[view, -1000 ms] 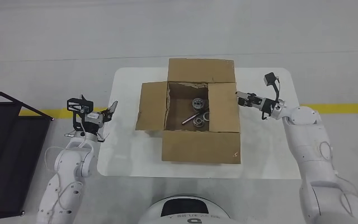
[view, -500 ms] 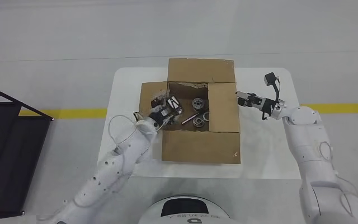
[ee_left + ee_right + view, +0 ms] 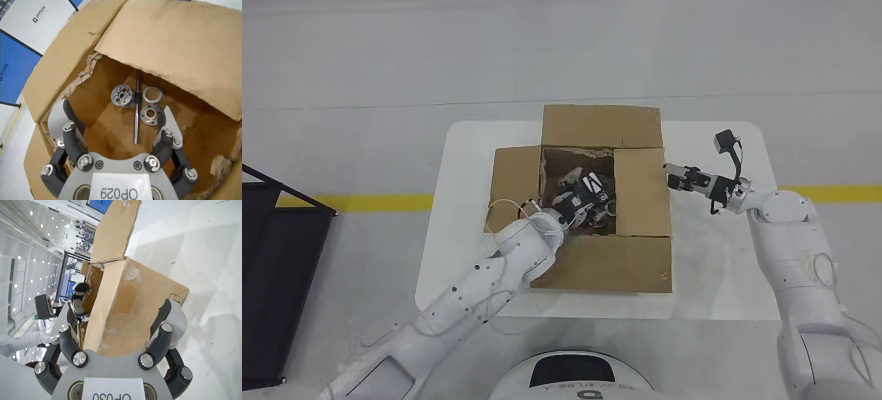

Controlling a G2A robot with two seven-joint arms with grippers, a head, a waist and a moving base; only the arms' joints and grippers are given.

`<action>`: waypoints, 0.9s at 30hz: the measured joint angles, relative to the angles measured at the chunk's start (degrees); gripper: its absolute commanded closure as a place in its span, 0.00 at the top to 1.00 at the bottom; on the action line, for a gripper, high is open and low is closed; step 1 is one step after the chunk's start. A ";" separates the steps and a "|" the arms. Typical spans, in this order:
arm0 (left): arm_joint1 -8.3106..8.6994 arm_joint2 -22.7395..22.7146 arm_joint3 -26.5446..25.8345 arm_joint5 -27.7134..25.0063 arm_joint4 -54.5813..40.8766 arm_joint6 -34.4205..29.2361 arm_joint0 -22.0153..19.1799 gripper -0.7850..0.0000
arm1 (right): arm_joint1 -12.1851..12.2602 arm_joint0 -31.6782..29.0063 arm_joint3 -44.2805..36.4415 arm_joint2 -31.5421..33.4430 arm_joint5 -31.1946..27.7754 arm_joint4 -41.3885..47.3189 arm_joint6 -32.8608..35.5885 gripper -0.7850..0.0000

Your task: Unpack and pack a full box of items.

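Note:
An open cardboard box (image 3: 600,262) stands in the middle of the white table (image 3: 457,160). On its floor lie a slotted metal disc (image 3: 122,95), a metal rod (image 3: 136,117), a flat ring (image 3: 152,94) and a flanged hub (image 3: 150,114). My left gripper (image 3: 115,113) hangs open inside the box mouth, above these parts with nothing between its fingers; it also shows in the top view (image 3: 585,190). My right gripper (image 3: 672,176) stands open at the box's right flap (image 3: 105,306), the flap's edge between its fingers (image 3: 166,313) without contact.
The box's right flap leans in over the opening and the other three are spread outward, the far flap (image 3: 602,126) lying flat, and the torn inner edges show ragged paper (image 3: 85,72). A black rack (image 3: 272,250) stands off the table's left side. A yellow floor line (image 3: 372,201) runs beneath the table.
My left arm has swung from beside the table's left edge across the left flap and into the box opening. The right arm has kept still.

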 measured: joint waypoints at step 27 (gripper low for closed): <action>-7.87 6.39 3.58 5.94 -10.20 10.20 -8.07 1.00 | 5.70 -18.26 -18.12 22.34 3.79 29.00 8.52 1.00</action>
